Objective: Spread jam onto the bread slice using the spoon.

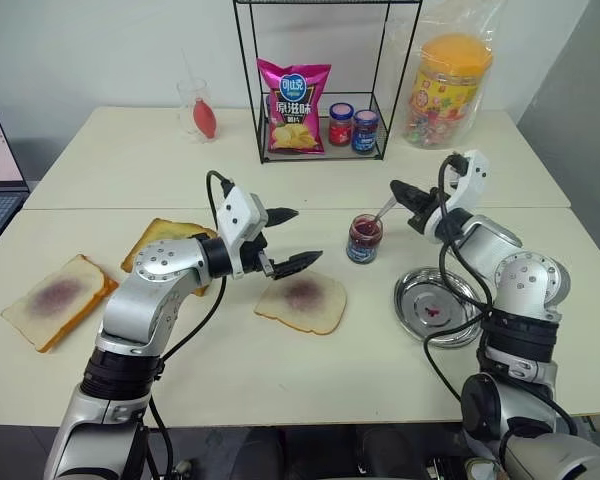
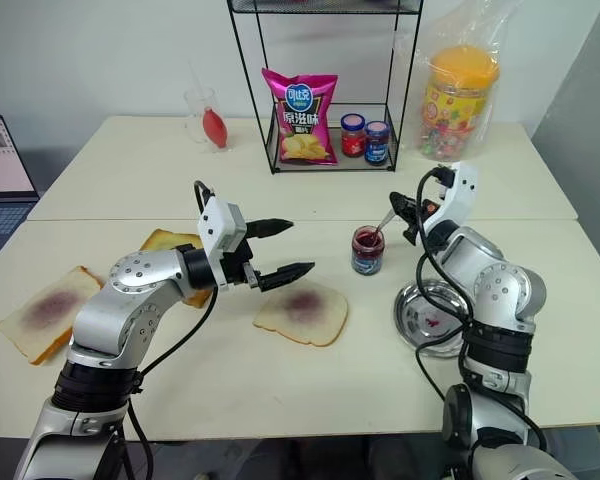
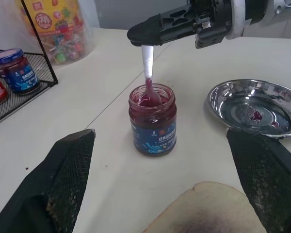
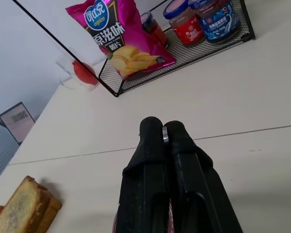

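Bread [image 1: 302, 303] lies mid-table with one purple blotch but most of it bare, left gripper [image 1: 288, 240] spread wide over it, right gripper [image 3: 153, 35] clamped on the spoon [image 3: 147, 77] dipping into the jam [image 3: 152, 119] — spreading's largely ahead.

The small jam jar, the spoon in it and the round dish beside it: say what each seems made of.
Small jam jar with blue label: clear glass, apparently; the dark jam shows through its wall.
Slim silvery spoon: probably metal, pale and shiny.
Round shallow silver dish: likely polished steel, with mirror-like reflections and a red smear inside.
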Motion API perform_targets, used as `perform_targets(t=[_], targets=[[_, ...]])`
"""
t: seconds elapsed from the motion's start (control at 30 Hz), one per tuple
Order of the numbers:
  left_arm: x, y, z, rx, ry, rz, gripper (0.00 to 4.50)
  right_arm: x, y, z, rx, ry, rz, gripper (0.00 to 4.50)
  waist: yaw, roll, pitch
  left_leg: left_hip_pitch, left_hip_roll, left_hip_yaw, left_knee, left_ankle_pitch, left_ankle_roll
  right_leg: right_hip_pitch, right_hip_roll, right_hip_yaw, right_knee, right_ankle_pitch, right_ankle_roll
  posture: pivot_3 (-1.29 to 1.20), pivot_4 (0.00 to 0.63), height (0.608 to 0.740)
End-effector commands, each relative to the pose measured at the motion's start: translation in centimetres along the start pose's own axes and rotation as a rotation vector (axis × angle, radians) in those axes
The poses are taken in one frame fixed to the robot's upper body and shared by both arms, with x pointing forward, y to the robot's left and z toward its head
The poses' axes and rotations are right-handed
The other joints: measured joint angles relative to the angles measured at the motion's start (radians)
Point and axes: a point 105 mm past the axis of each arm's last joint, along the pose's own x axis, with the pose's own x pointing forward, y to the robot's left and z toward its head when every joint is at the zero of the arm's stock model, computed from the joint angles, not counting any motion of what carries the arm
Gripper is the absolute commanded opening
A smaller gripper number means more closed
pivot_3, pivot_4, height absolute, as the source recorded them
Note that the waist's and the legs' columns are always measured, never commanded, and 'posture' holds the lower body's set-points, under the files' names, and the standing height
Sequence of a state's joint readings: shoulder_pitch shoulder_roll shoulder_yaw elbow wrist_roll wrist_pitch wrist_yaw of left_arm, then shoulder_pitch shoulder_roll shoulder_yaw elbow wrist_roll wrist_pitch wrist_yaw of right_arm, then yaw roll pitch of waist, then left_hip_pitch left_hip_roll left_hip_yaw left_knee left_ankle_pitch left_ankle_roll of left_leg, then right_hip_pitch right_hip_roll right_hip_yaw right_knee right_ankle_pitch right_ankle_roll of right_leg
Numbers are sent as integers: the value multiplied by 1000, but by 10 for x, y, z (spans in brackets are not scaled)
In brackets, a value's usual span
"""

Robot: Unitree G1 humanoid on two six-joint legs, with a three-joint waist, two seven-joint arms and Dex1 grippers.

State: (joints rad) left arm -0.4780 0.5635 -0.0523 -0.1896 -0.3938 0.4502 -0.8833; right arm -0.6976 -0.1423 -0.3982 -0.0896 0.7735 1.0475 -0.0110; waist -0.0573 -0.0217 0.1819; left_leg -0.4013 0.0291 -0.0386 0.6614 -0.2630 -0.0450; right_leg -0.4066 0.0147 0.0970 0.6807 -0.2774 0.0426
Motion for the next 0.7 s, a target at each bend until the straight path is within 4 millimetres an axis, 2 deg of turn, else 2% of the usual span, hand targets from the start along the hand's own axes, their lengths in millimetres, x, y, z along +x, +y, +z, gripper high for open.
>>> perform_targets(t=[0.03, 0.43, 0.7], targets=[[-1, 3, 11, 46, -27, 3, 4500, -2, 10, 11, 55, -36, 35, 34, 0, 0, 0, 0, 0, 0, 0, 0, 0, 0, 0, 0, 0, 0, 0, 0, 150, 740], [-3, 2, 11, 49, -23, -2, 4500, -6, -3, 15, 183, -58, -18, 34, -1, 0, 0, 0, 0, 0, 0, 0, 0, 0, 0, 0, 0, 0, 0, 0, 150, 740], [-4, 2, 12, 50, -21, -14, 4500, -8, -10, 22, 345, -104, -21, 34, -1, 0, 0, 0, 0, 0, -1, 0, 0, 0, 0, 0, 0, 0, 0, 0, 150, 740]])
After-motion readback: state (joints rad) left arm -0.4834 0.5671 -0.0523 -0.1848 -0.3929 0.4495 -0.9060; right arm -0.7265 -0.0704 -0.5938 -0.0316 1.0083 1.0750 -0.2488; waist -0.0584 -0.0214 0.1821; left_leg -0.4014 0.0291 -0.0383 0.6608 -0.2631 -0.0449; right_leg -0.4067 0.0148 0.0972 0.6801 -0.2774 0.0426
